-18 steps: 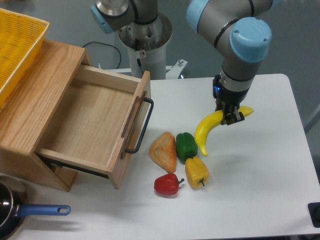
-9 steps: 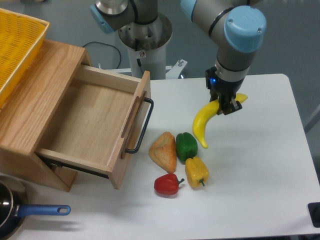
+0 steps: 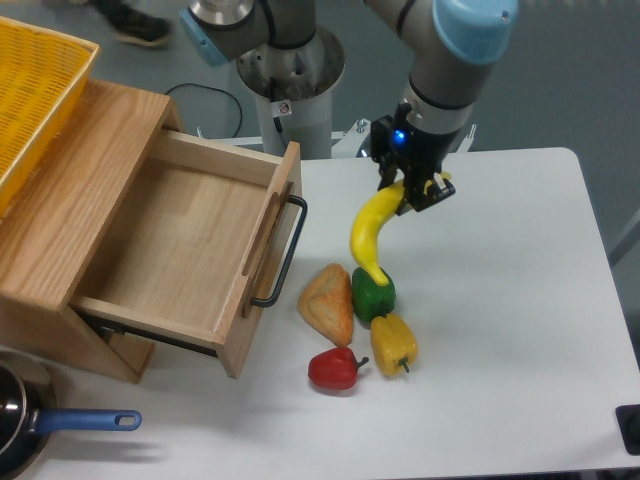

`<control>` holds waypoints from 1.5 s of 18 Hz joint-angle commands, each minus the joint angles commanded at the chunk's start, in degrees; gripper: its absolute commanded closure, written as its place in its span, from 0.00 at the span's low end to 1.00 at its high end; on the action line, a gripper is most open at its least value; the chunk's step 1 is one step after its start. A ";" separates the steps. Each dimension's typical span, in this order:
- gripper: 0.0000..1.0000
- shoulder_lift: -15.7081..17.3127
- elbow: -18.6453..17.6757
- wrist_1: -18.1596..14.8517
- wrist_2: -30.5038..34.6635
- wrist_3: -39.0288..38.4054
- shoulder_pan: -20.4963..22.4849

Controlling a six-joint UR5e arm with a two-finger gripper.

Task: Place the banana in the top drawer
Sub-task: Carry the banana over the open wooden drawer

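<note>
- White table, rounded corners.
- Oak cabinet at left edge, drawer pulled open over tabletop.
- Near centre, clustered: tan pastry-like piece, green pepper, yellow pepper, red pepper.
- Pastry just beside green pepper; yellow pepper just below green.
- Pan with blue handle at front left corner.

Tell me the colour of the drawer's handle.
Black: the bar handle on the top drawer, clearest in the fixed camera view.
</note>
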 joint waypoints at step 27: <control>0.71 2.65 -0.44 2.46 -1.67 -28.22 -19.86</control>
